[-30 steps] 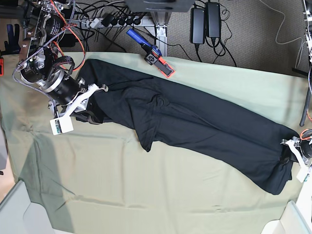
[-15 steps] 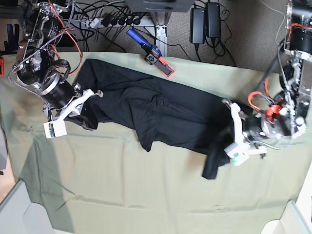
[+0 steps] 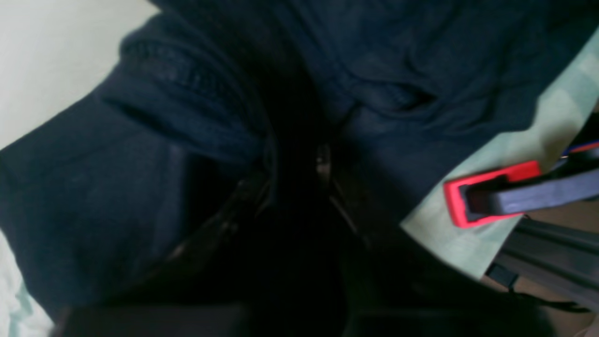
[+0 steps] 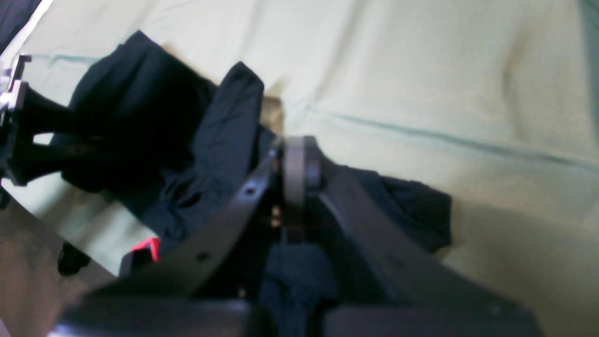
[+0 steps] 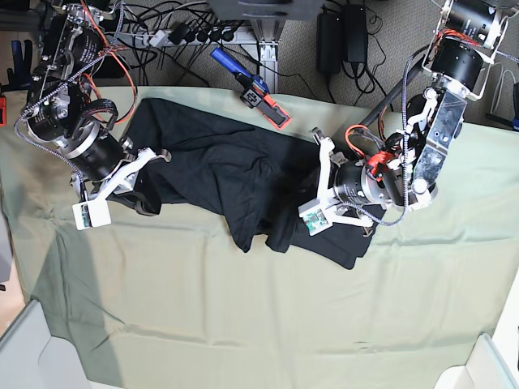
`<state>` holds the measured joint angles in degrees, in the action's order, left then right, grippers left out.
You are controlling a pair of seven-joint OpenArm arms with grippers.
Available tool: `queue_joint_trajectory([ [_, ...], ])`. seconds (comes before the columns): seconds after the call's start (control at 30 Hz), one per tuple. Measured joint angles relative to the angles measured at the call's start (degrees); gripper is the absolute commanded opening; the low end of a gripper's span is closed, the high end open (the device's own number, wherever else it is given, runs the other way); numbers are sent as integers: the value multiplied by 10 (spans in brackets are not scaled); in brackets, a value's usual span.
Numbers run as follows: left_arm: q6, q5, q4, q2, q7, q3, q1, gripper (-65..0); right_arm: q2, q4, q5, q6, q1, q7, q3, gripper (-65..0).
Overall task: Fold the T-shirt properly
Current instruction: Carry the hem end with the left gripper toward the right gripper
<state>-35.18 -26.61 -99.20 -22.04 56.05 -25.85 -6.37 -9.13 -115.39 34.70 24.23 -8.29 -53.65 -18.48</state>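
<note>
Two claws show mid-frame in your base view; only the right wrist view reveals the right gripper (image 4: 292,187) shut but empty above the T-shirt (image 5: 235,174), while the left gripper (image 5: 320,182) grip stays unclear.

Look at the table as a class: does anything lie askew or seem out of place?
Yes. The T-shirt lies bunched and diagonal on the green cloth, its doubled-over end rumpled, not square. A blue and red clamp rests on the cloth's far edge.
</note>
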Motion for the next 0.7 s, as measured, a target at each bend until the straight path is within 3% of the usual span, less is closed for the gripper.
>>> queue_joint_trajectory([
  [0.07,0,-6,0,0,-2,0,0,-288,0,0,0,0,0,0,0,-650],
  [0.1,0,-21,0,0,-2,0,0,-275,0,0,-1,0,0,0,0,-650],
  [0.2,0,-54,0,7,-3,0,0,-276,0,0,-17,0,0,0,0,-625],
  [0.27,-2,-67,-2,18,-2,0,0,-276,0,0,-17,0,0,0,-6,-507],
  [0.33,-3,-78,-10,34,-2,0,0,-276,2,0,-17,0,0,0,-28,-447],
  [0.47,-7,-80,-30,47,-3,0,-3,-276,0,4,-16,-1,-3,0,-121,-440],
  [0.63,-8,-80,-69,43,-3,5,-3,-276,-12,57,31,-1,-4,-13,-237,-305],
  [0.7,-9,-85,-76,45,-4,5,-3,-276,-20,89,43,-1,-5,-25,-254,-287],
])
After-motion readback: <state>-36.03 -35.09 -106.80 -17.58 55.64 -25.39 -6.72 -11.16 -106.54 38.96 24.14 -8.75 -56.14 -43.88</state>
